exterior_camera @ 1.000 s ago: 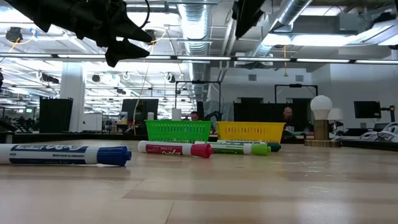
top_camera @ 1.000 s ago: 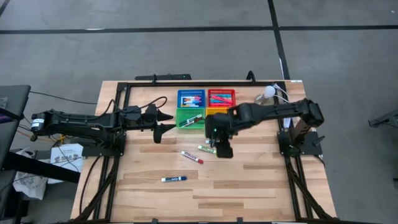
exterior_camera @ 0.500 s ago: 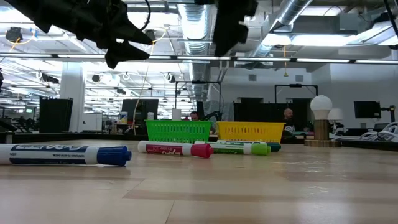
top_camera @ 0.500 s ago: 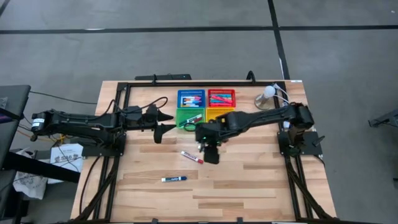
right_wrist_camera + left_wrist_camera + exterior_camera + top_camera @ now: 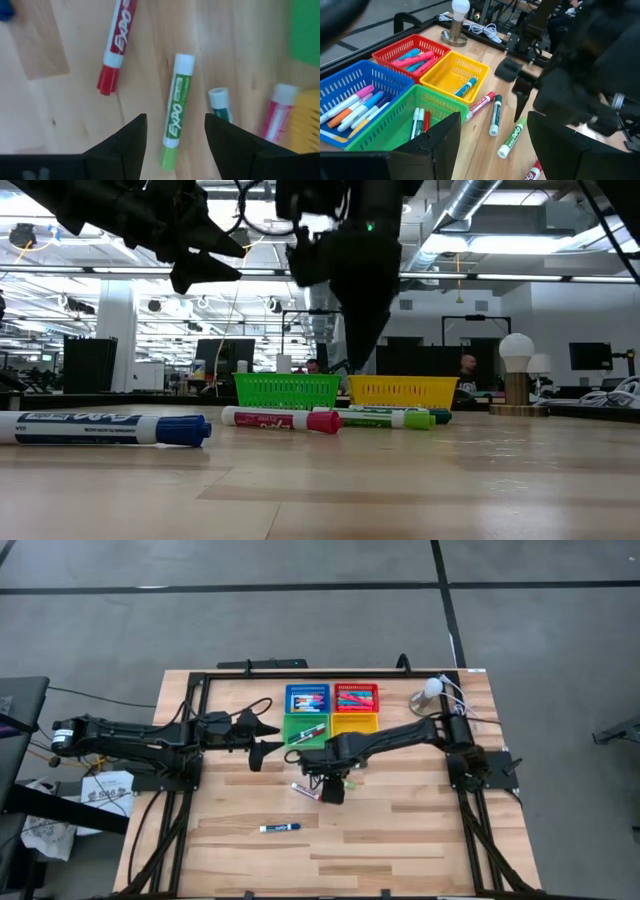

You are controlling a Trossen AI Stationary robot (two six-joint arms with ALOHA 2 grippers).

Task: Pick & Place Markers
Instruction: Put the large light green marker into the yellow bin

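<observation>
Green marker under the right gripper's open jaws

The green marker (image 5: 176, 105) lies flat on the tabletop (image 5: 400, 830), just beside the red marker (image 5: 116, 47). The right gripper (image 5: 175, 132) hangs above it, jaws parted to either side, holding nothing. The left gripper (image 5: 262, 735) hovers beside the green basket (image 5: 390, 131), jaws open and empty.

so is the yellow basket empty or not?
Not empty. The left wrist view shows one blue-capped marker lying inside the yellow basket; nothing else shows in it.
</observation>
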